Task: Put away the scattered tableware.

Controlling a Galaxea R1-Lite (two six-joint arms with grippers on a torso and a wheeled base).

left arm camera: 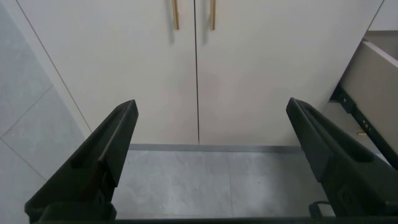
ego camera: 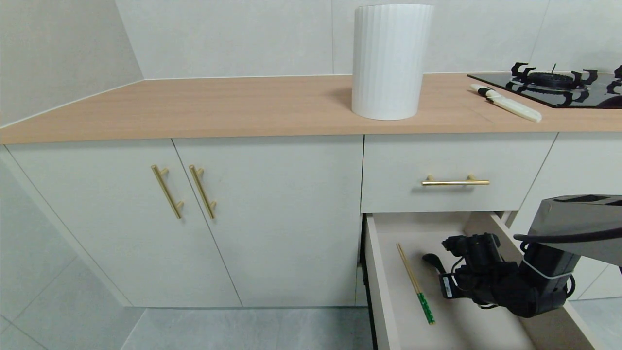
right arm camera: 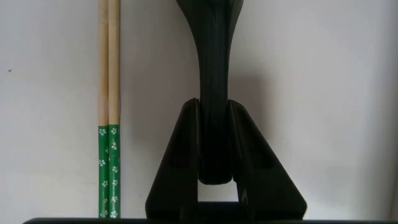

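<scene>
Open lower drawer (ego camera: pixel 376 272): the right gripper (right arm camera: pixel 214 124) is clamped narrowly on the handle of a black spoon (right arm camera: pixel 214 62) inside the drawer. A pair of green-tipped chopsticks (ego camera: pixel 415 284) lies just beside the spoon on the drawer floor. The left gripper (left arm camera: pixel 211 109) is spread wide, facing the cabinet doors (left arm camera: pixel 199 68). A knife (ego camera: pixel 508 103) lies on the counter (ego camera: pixel 218 104).

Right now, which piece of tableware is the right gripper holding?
The black spoon, its handle clamped in the right gripper in the open drawer. The chopsticks lie loose beside it; the white knife lies on the countertop.
</scene>
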